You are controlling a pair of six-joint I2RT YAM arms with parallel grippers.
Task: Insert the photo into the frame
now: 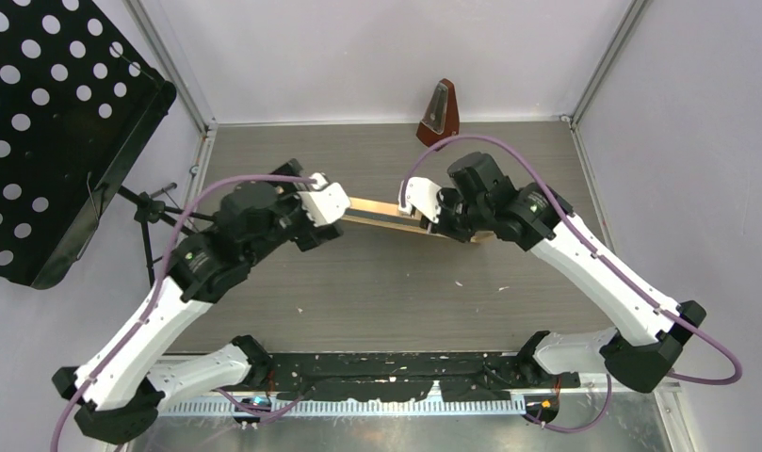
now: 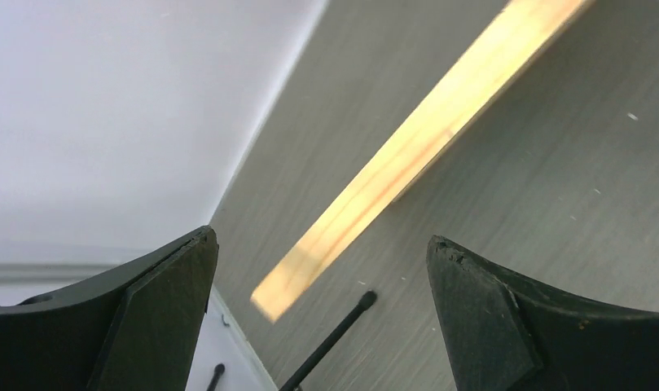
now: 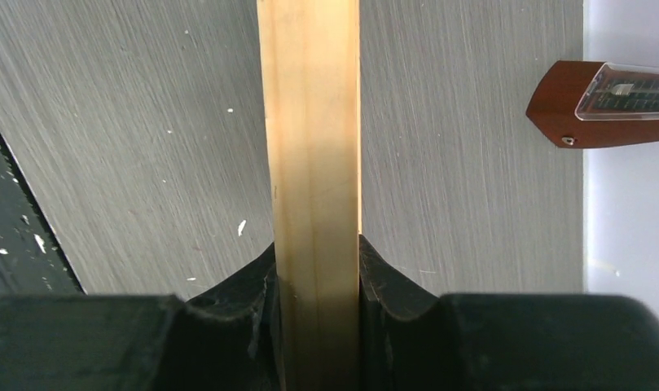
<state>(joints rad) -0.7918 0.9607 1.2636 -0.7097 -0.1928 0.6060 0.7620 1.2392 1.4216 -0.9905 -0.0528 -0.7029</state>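
In the top view, your two arms meet over the middle of the grey table (image 1: 377,301), with the frame (image 1: 381,215) showing between them as a thin, pale wooden strip seen nearly edge-on, slanting slightly down toward the right. Your left hand (image 1: 334,202) sits at the strip's left end and your right hand (image 1: 424,202) at its right end. A brown metronome (image 1: 440,113) stands at the table's far edge, upper centre, and a black perforated music stand (image 1: 47,122) fills the upper left corner. The frame hangs above the table. In the left wrist view, your left hand (image 2: 319,244) is spread wide, its dark fingers (image 2: 167,309) at lower left and lower right. The frame (image 2: 407,147) runs blurred from the upper right down to the lower centre, its end lying between the fingers but apart from both. A thin black rod (image 2: 334,334) lies just below that end. In the right wrist view, your right hand (image 3: 316,261) is clamped on the frame (image 3: 309,122), both jaws pressed against the sides of the wooden rail, which runs straight up the centre. The metronome (image 3: 603,106) lies at the right edge.
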